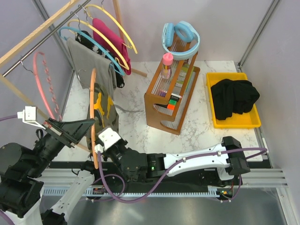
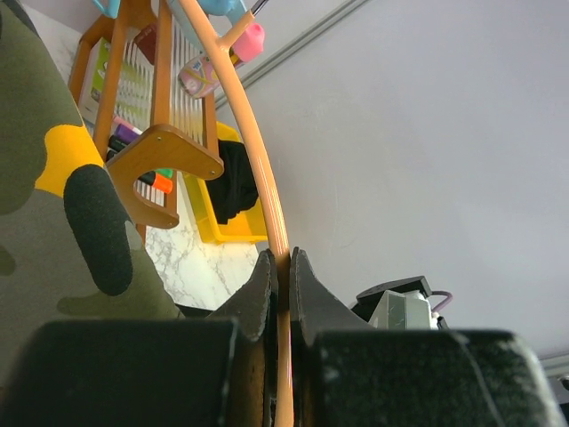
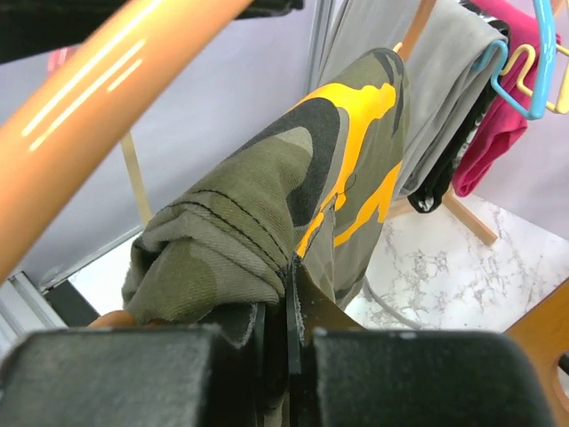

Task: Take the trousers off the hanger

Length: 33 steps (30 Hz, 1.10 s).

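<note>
The camouflage trousers [image 1: 106, 110] hang over an orange hanger [image 1: 93, 108] at the front left. My left gripper [image 1: 90, 125] is shut on the hanger's rod, which the left wrist view shows pinched between the fingers [image 2: 279, 267], with the hanger [image 2: 253, 151] arching up and the trousers [image 2: 44, 205] at the left. My right gripper [image 1: 102, 146] is shut on a bunched fold of the camouflage trousers [image 3: 267, 196], the jaws closed at the cloth [image 3: 289, 276] under the hanger [image 3: 116, 80]. The black trousers [image 1: 233, 97] lie in the yellow bin [image 1: 234, 124] at the right.
A wooden rail at the back left carries a grey garment [image 1: 89, 61], a magenta garment [image 1: 110, 40] and blue and yellow hangers. A pink hanger [image 1: 47, 84] hangs at the left. A wooden rack [image 1: 171, 101] with markers, a pink bottle [image 1: 167, 63] and blue headphones [image 1: 180, 37] stands mid-table.
</note>
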Each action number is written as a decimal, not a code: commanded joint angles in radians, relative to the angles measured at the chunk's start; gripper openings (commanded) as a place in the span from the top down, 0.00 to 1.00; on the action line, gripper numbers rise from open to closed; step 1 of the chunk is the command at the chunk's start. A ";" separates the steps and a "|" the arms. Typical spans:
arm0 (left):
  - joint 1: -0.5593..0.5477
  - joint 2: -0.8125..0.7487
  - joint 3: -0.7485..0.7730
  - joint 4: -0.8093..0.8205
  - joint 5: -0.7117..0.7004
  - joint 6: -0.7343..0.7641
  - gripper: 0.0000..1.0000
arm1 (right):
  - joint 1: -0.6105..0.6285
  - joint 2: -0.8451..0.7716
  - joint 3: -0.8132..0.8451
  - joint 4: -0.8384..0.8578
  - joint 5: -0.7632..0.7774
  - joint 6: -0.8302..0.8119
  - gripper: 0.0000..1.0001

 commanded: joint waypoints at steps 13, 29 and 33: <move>-0.002 -0.118 -0.177 0.182 -0.123 0.162 0.98 | -0.003 -0.212 -0.004 -0.003 0.035 0.078 1.00; -0.002 -0.175 -0.246 0.154 -0.192 0.153 0.98 | -0.003 -0.320 0.143 -0.039 0.063 -0.035 1.00; -0.002 -0.183 -0.269 0.148 -0.195 0.147 0.98 | -0.003 -0.321 0.209 -0.051 0.061 -0.089 1.00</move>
